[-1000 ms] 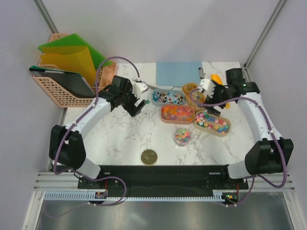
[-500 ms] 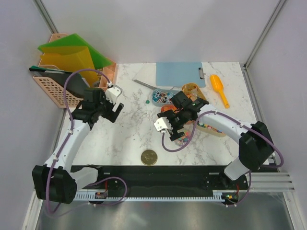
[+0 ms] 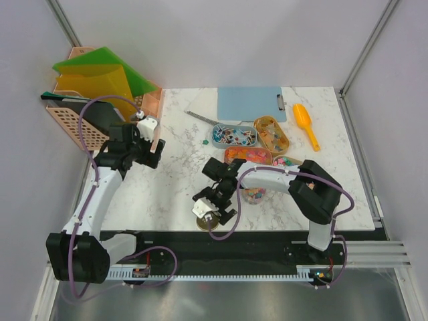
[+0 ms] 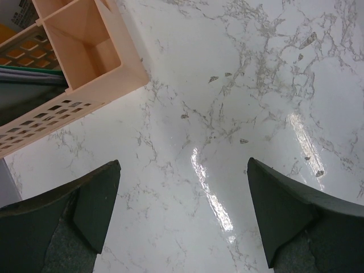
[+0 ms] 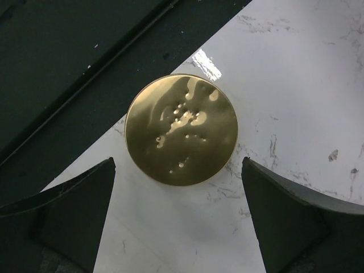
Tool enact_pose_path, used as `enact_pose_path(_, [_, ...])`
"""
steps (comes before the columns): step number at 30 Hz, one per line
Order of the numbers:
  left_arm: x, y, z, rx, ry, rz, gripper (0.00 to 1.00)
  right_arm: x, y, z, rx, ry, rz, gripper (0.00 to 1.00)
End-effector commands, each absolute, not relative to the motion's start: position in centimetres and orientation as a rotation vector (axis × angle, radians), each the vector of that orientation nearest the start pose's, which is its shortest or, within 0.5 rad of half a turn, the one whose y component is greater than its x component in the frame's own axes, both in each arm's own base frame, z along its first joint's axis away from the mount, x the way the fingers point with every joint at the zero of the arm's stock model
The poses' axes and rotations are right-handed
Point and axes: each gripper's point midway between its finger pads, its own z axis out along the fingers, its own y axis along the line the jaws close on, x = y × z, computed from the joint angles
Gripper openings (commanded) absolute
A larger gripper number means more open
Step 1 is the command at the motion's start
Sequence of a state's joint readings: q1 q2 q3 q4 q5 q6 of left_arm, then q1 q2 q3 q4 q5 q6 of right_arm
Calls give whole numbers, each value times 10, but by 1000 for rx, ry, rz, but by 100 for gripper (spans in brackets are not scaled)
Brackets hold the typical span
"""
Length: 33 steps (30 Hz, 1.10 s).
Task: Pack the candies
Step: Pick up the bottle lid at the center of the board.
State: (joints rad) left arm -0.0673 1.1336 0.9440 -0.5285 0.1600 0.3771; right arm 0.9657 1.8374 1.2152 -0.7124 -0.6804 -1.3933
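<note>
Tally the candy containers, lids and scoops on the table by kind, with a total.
Oval candy trays: 4
Round candy jar: 1
Gold lid: 1
Orange scoop: 1
Total: 7

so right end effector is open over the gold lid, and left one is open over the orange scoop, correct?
One thing is off. The left end effector is open over bare table beside the basket, not over the scoop, which lies at the far right. The left wrist view shows it. The right end effector open over the lid is correct.
</note>
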Motion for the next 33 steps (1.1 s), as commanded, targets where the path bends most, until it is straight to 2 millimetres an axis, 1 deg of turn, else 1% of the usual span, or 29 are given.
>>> enact_pose_path(1, [321, -38, 189, 509, 2158, -57, 99, 141, 361, 46, -2510, 874, 900, 98])
enact_pose_path(4, [317, -38, 190, 504, 2160, -67, 99, 140, 360, 38, -2534, 881, 893, 98])
enact_pose_path(9, [311, -40, 184, 510, 2174, -87, 99, 134, 359, 30, -2582, 869, 866, 98])
enact_pose_path(11, [310, -41, 182, 510, 2178, -97, 99, 131, 361, 29, -2587, 869, 864, 98])
enact_pose_path(18, [307, -47, 179, 508, 2179, -140, 98, 134, 370, 25, -2570, 905, 822, 98])
enact_pose_path(22, [303, -48, 174, 512, 2188, -152, 98, 133, 372, 27, -2563, 911, 825, 98])
enact_pose_path(28, [302, -52, 176, 505, 2183, -177, 98, 127, 377, 26, -2566, 927, 839, 98])
enact_pose_path(33, [302, -52, 179, 508, 2176, -180, 98, 129, 382, 22, -2567, 962, 834, 98])
